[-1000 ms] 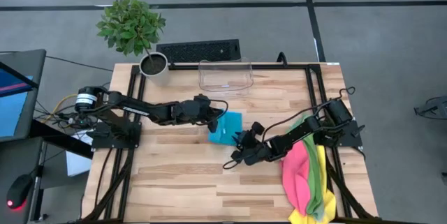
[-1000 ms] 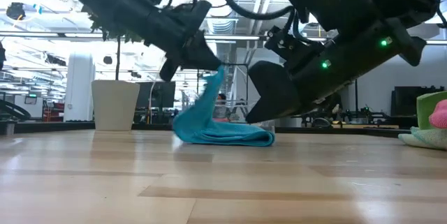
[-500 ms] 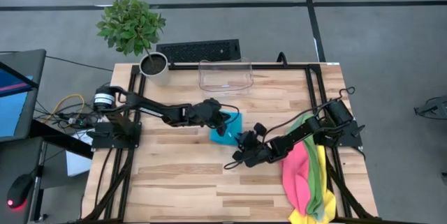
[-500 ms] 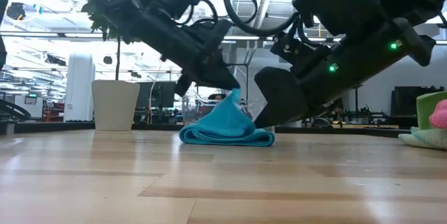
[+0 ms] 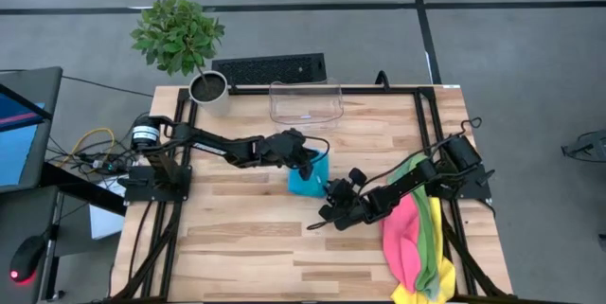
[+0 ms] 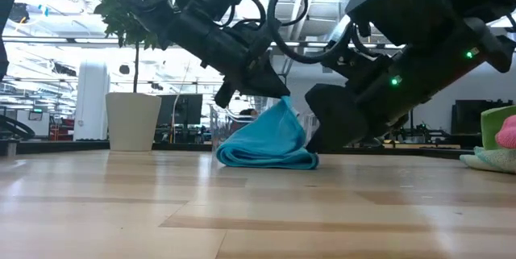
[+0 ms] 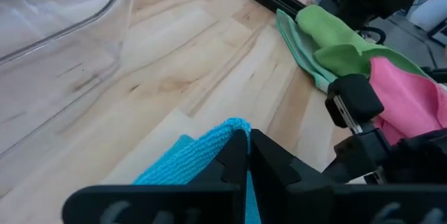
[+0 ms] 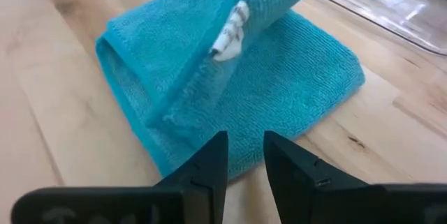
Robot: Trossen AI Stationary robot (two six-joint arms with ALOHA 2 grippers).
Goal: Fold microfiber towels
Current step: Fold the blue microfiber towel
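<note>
The left claw [image 6: 278, 89], pressed together, is pinching the raised edge of the limp, light blue microfiber towel [image 6: 270, 139] sagging beneath it onto the worktop [image 6: 242, 210], while the right claw [image 8: 244, 155], part-spread and empty, is hovering just beside the fold; a hem corner appears the soundest hold.

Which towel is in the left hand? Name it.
The blue towel, mid-table: the left hand pinches its lifted edge. The pink, green and yellow towels lie piled, untouched.

A clear plastic bin [image 5: 305, 101] sits at the far edge of the wooden desk [image 5: 237, 238]. A potted plant [image 5: 180, 39] stands at one corner, beside what looks like a keyboard [image 5: 269, 68].
</note>
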